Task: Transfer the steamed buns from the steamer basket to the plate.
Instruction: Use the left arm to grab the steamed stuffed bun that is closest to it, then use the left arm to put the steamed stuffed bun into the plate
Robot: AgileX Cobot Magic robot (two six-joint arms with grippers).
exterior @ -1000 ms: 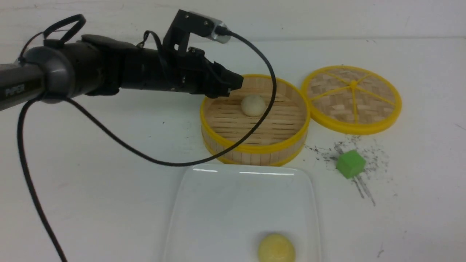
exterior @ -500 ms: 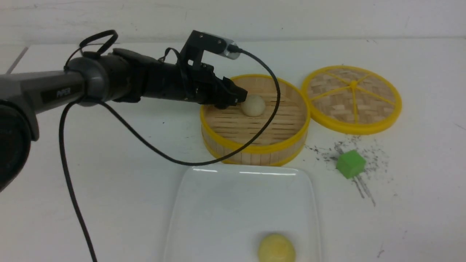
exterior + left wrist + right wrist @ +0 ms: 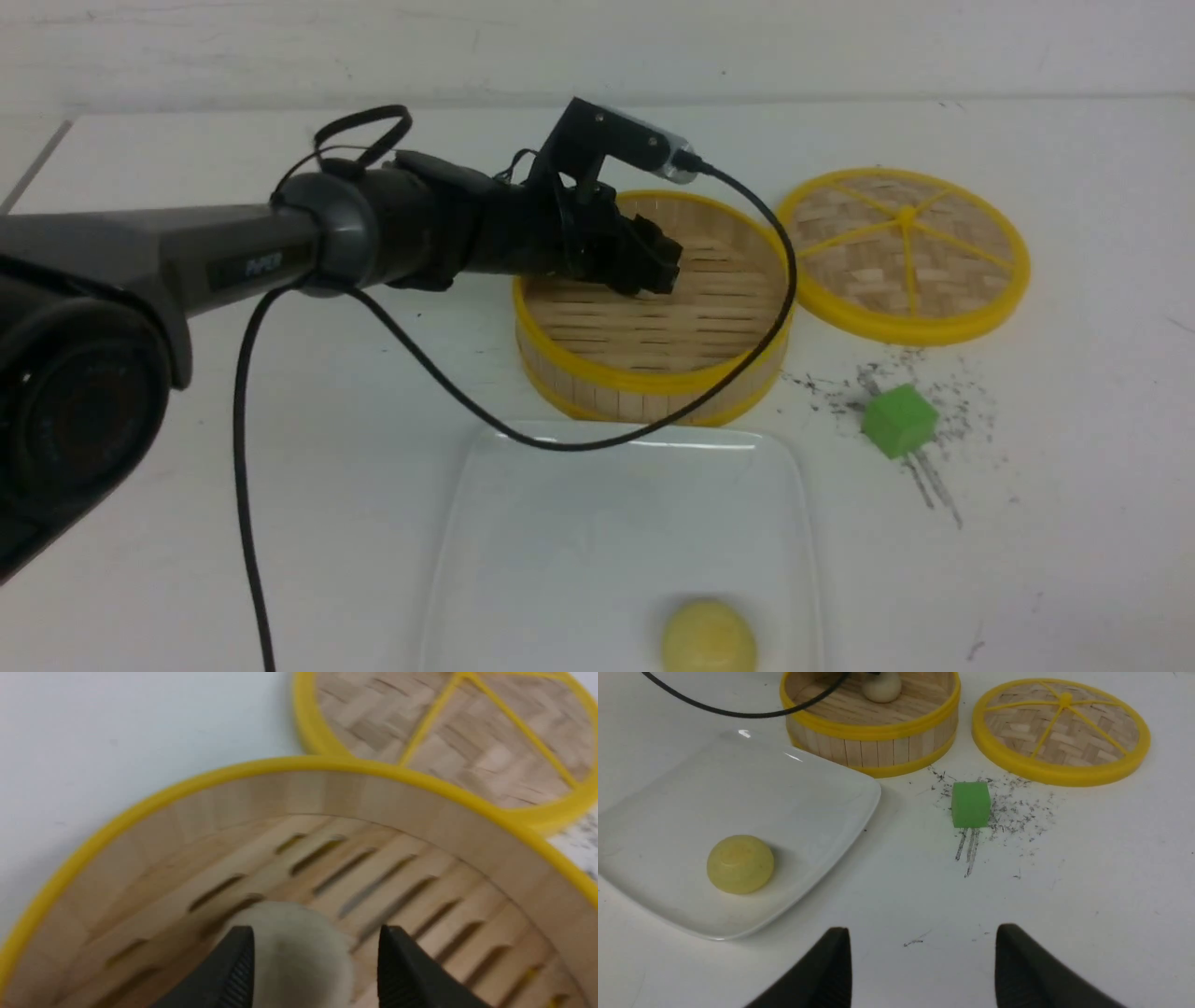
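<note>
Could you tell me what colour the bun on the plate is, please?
Pale yellow; the bun on the plate shows best in the right wrist view.

A round woven lid [image 3: 904, 254] with yellow spokes lies flat on the white table [image 3: 1074, 523], toward its far edge. A green cube [image 3: 898, 421] sits nearer the front edge, apart from it, among dark scuff marks [image 3: 936, 490].

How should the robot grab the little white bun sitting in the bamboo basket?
Pinch the small pale round bun across its rounded sides, low near its wide base, coming down from above. The round bamboo steamer basket's tall wall blocks a sideways approach, and the domed top would likely slip. The open left gripper is lined up over it.
</note>
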